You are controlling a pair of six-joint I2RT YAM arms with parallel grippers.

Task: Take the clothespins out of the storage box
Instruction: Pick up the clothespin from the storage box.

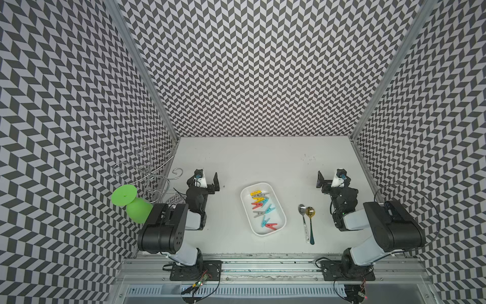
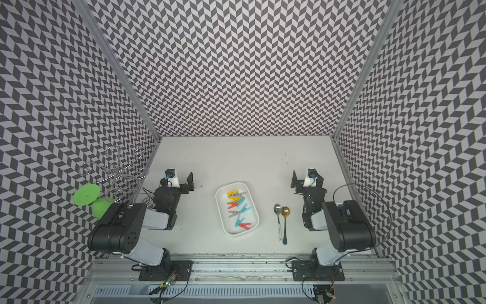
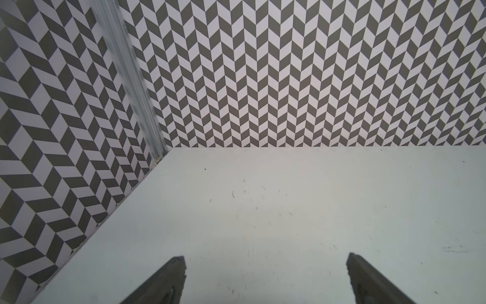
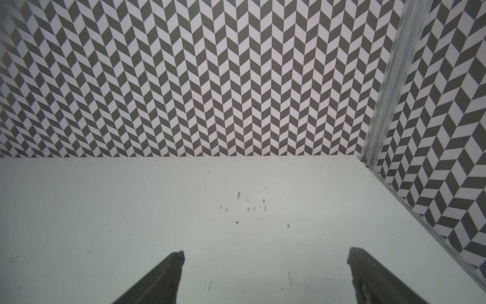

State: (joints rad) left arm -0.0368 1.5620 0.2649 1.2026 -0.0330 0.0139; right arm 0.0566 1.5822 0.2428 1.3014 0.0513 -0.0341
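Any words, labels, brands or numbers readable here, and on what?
No text can be read in any view.
Dark marks on the top yellow clothespin in the storage box: too small to read.
Speckles on the silver spoon handle: too blurred to tell if lettering.

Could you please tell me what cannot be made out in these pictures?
- Small coloured plastic clothespins: overlapping and tiny in both top views; exact count unclear.
- Curly silver wire stand: its base mostly hidden behind the left arm in both top views.
- Shallow white plastic storage box: outside both wrist views.
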